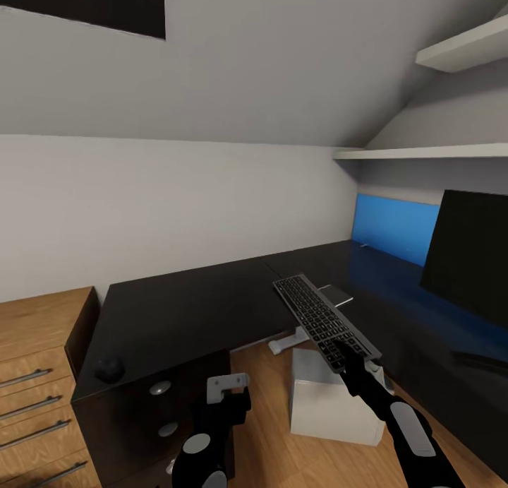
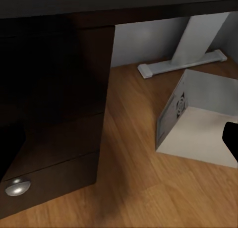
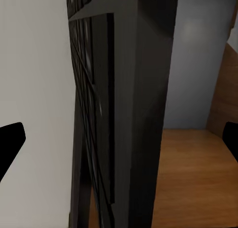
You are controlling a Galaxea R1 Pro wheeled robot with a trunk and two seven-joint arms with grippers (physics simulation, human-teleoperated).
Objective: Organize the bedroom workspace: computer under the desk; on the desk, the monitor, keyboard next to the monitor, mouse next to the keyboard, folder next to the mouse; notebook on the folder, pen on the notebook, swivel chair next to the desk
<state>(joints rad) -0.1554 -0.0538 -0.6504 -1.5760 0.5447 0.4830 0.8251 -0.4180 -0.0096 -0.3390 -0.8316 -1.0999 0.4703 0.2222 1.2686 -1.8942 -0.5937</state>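
Black and slim, the keyboard (image 1: 324, 320) sat clamped at its near end in the right gripper (image 1: 351, 361), at centre frame above the desk (image 1: 190, 304) edge. The computer (image 1: 331, 397) stood on the floor at lower centre. The monitor (image 1: 471, 255) occupied the right edge. The left gripper (image 1: 227, 384), lower centre, held nothing; its jaw state could not be determined.

Black arms (image 1: 395, 421), grey oval patches; black fingers (image 1: 227, 384).

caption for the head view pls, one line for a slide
Right gripper carries the keyboard toward the black desk, monitor at right, computer below.
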